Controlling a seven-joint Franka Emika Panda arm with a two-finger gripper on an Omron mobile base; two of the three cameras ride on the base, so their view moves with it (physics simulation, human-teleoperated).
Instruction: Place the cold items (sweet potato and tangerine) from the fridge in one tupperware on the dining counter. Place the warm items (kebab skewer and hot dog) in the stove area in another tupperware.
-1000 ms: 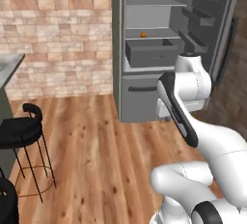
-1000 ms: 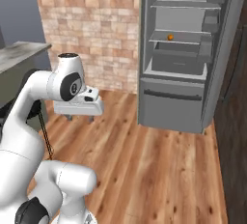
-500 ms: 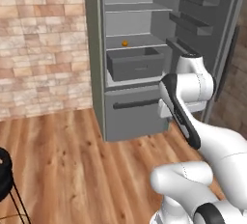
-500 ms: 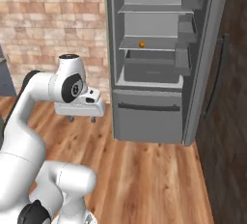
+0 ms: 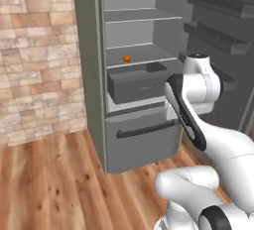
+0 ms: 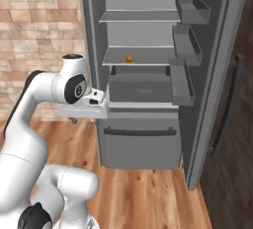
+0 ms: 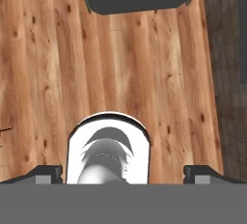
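The fridge (image 5: 139, 90) is standing wide open, and the tangerine (image 6: 129, 58) is sitting alone on a middle shelf, right above the pulled-out grey drawer (image 6: 141, 89). The gripper (image 7: 123, 174) is hanging in front of the fridge, facing down at the wood floor (image 7: 58, 73), fingers spread wide and gripping nothing.

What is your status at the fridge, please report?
Gripper open, empty, pointing down at the wood floor. Tangerine on a fridge shelf, door open. Nothing blocks the shelf.
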